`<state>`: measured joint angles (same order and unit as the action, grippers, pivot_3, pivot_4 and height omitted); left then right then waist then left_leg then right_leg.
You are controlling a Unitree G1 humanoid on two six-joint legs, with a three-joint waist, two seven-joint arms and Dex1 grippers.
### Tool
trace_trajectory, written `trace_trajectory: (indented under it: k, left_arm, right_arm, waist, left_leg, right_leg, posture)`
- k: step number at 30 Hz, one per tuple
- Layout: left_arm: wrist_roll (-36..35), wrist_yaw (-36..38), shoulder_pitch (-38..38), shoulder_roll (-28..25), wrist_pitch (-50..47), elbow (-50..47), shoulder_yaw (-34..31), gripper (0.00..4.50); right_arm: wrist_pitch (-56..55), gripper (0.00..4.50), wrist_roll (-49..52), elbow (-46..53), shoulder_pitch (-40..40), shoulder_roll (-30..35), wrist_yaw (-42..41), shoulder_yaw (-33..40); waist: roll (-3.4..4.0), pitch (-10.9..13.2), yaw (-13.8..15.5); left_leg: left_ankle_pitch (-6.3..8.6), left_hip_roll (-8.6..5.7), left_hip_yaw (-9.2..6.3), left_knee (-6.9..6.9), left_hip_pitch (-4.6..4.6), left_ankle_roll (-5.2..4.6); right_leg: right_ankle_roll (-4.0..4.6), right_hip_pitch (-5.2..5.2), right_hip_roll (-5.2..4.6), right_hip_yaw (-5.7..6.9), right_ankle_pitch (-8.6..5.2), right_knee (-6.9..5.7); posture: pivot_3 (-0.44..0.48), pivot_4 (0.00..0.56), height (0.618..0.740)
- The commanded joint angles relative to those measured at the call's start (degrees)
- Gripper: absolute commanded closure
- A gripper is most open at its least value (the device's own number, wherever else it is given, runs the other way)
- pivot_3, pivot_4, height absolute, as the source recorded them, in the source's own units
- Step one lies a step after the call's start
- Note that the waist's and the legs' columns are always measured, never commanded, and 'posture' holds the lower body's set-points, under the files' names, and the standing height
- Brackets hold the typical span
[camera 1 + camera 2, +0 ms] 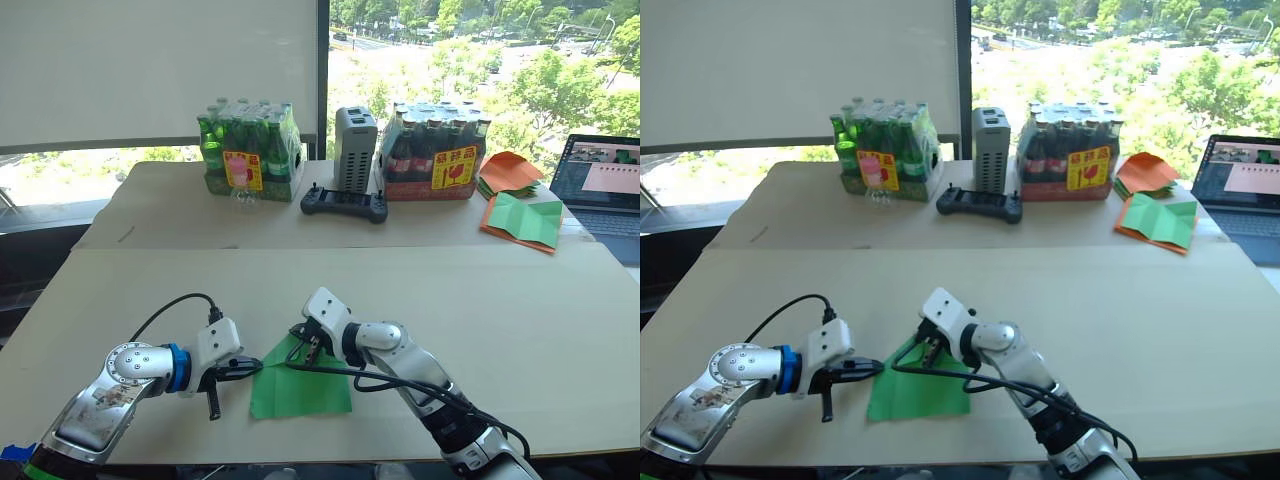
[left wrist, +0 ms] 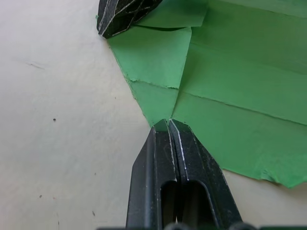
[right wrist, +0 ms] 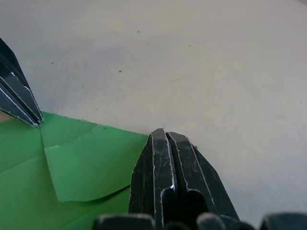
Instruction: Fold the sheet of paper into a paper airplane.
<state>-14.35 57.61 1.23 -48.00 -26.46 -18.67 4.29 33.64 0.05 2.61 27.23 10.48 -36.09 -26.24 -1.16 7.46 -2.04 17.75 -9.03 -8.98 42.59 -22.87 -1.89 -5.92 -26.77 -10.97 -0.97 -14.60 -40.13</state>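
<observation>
The sheet of paper (image 1: 300, 392) is bright green and creased, lying flat near the table's front edge. Two corner flaps are folded over onto it. My left gripper (image 1: 256, 368) is shut, its fingertips (image 2: 168, 125) touching the sheet's left edge where two creases meet. My right gripper (image 1: 309, 354) is shut too, its tips resting at the sheet's far corner (image 3: 165, 136). No paper shows between the fingers of either gripper. The two grippers are about a gripper-width apart along the same edge.
At the table's far side stand a pack of green bottles (image 1: 250, 150), a grey device (image 1: 354, 148), a pack of dark bottles (image 1: 432, 150) and a black controller (image 1: 345, 205). Orange sheets (image 1: 508, 170), a green sheet on orange paper (image 1: 522, 222) and a laptop (image 1: 600, 180) are at the far right.
</observation>
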Motion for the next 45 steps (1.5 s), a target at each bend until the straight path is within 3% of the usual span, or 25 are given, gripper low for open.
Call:
trace_trajectory:
  k: [1,8,16,23,32,45]
  left_arm:
    - [0.96,-0.24,-2.49,-1.44,-3.09,1.24,1.21,4.46]
    - [-1.47,-0.42,-1.18,-2.59,-4.92,-1.38,-2.17,4.46]
    - [-10.4,0.28,5.78,-2.81,-10.39,-4.48,-8.36,4.46]
    - [-8.64,-1.52,9.51,1.31,-9.7,-3.44,-1.49,4.46]
    - [-3.66,-2.56,9.49,4.97,-5.32,1.37,5.35,4.46]
    - [-1.39,-1.54,11.02,5.65,-3.27,3.42,8.79,4.46]
  right_arm:
    - [0.56,4.5,-0.22,-0.49,-0.27,0.05,-0.38,-0.72]
    - [0.11,4.5,0.12,-0.11,0.2,-0.63,0.1,0.09]
    - [2.4,4.5,3.76,4.98,1.53,-1.45,0.37,4.94]
    - [7.53,4.5,8.44,12.26,1.17,-1.01,0.22,9.59]
    - [11.85,4.5,18.44,27.28,-9.15,19.15,-12.3,16.13]
    - [9.55,4.5,26.84,38.27,-21.95,34.81,-23.89,14.46]
  waist:
    - [0.0,0.0,0.0]
    - [0.01,0.01,-0.1]
    - [0.03,0.09,0.49]
    - [0.03,0.09,0.7]
    - [-0.01,0.13,2.06]
    - [-0.05,0.15,2.78]
  left_leg:
    - [0.0,0.0,0.0,0.0,0.0,0.0]
    - [0.0,0.0,0.0,0.0,-0.03,0.0]
    - [-0.02,-0.02,-0.05,0.14,-0.43,0.04]
    - [-0.02,-0.02,-0.02,0.14,-0.53,0.05]
    - [0.02,-0.08,-0.03,0.19,-0.64,-0.03]
    - [0.08,-0.04,0.04,0.19,-0.65,-0.13]
  right_leg:
    - [0.0,0.0,0.0,0.0,0.0,0.0]
    - [0.01,0.0,0.01,0.0,0.0,-0.01]
    - [0.01,-0.33,0.02,0.05,0.0,-0.03]
    - [0.01,-0.28,-0.01,0.02,0.01,-0.01]
    - [0.0,-0.25,-0.1,0.08,0.01,0.11]
    - [-0.02,-0.15,-0.25,0.12,0.02,0.28]
  posture:
    - [0.0,0.15,0.675]
    - [0.0,0.15,0.675]
    - [0.0,0.15,0.675]
    - [0.0,0.15,0.675]
    - [0.0,0.15,0.675]
    - [0.0,0.15,0.675]
